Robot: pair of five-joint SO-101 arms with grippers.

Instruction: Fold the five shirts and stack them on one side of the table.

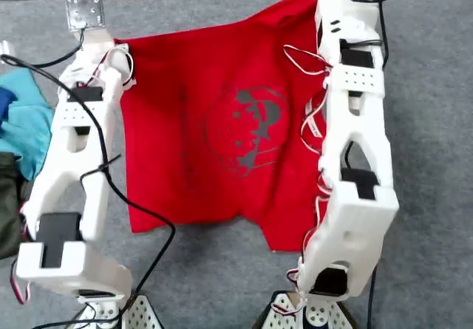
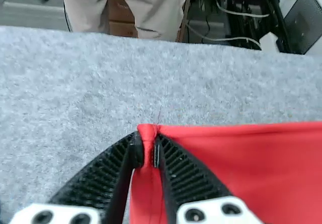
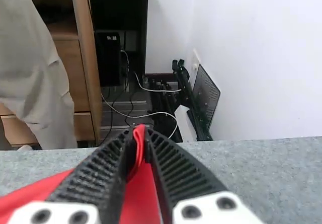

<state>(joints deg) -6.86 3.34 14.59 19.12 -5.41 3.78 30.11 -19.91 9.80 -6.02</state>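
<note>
A red shirt [image 1: 222, 137] with a grey round print lies spread across the grey table, between the two white arms. My left gripper [image 2: 147, 148] is shut on a pinched corner of the red shirt [image 2: 241, 158], well above the felt at the table's far left part. At the far edge of the table, my right gripper [image 3: 138, 141] is shut on another fold of the red shirt [image 3: 136, 189], held high above the surface. In the high view the left arm [image 1: 74, 159] runs along the shirt's left side and the right arm [image 1: 355, 144] along its right side.
A teal garment [image 1: 26, 118] and a dark one [image 1: 7, 203] lie piled at the table's left edge. Bare grey felt [image 1: 436, 122] stretches to the right of the right arm. Beyond the far edge stand a person's legs, wooden furniture and cables.
</note>
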